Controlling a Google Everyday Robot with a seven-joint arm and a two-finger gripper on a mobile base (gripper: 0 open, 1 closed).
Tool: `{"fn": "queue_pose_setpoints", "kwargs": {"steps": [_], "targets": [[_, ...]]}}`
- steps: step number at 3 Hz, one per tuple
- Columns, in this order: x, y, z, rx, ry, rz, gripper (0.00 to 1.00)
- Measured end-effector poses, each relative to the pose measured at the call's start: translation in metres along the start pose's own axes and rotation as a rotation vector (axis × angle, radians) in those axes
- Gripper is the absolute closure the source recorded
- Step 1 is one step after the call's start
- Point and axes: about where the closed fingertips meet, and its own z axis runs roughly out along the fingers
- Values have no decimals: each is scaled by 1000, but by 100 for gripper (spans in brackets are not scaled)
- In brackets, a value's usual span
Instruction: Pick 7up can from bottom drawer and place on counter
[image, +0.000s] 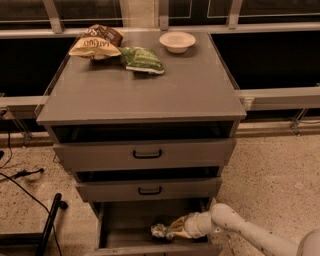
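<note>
Reaching into bottom drawer (125, 222), tool (173, 230) at one 7up can (159, 231); grip unclear.

Matt grey counter (150, 95), crinkled shiny 7up can (160, 231) beside smooth cream tool (175, 230) in matt metal bottom drawer (127, 220)

3×drawers (145, 155); 2×bags (142, 60); 1×bowl (177, 41); 1×can (160, 231); 1×end effector (173, 230) in bottom drawer (125, 220)
</note>
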Motion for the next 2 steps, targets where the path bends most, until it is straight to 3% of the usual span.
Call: {"fn": "queue_pose_setpoints", "kwargs": {"steps": [1,2], "targets": [[-5,-5,11,-6,19,21,98],[-7,-9,20,-18,32,46,76]]}}
